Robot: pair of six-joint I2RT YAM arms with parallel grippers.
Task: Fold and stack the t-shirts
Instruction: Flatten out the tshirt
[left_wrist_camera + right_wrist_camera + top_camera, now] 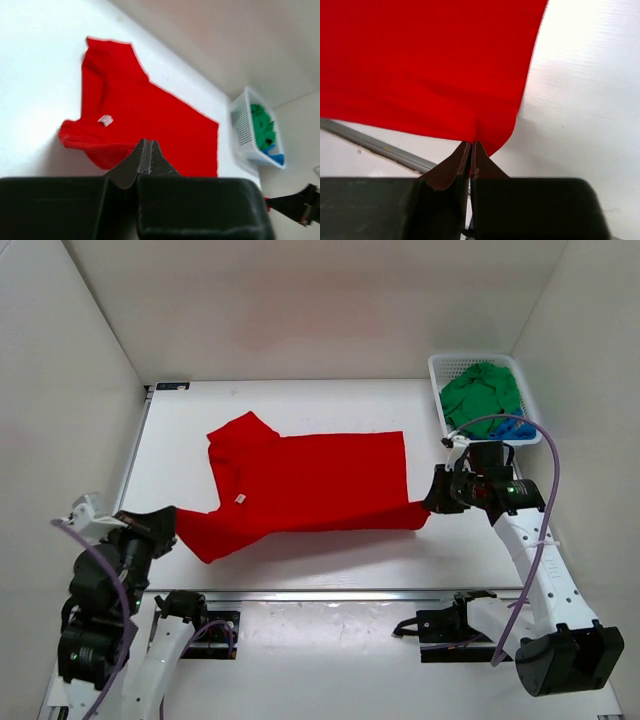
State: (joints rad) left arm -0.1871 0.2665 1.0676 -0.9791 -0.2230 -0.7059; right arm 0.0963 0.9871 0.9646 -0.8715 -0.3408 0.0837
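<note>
Red tee [320, 475], neck label [240, 499] illegible

Top cam is looking down from above near edge over whole table [180, 440]. L wrist cam is facing far-right; R wrist cam is sitting v. close. All sharing shirt [320, 480].

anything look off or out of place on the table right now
Nothing spilled or damaged. The red t-shirt lies slightly askew, its near edge pinched by the left gripper and right gripper. The green t-shirt and blue t-shirt sit crumpled in the basket.
</note>
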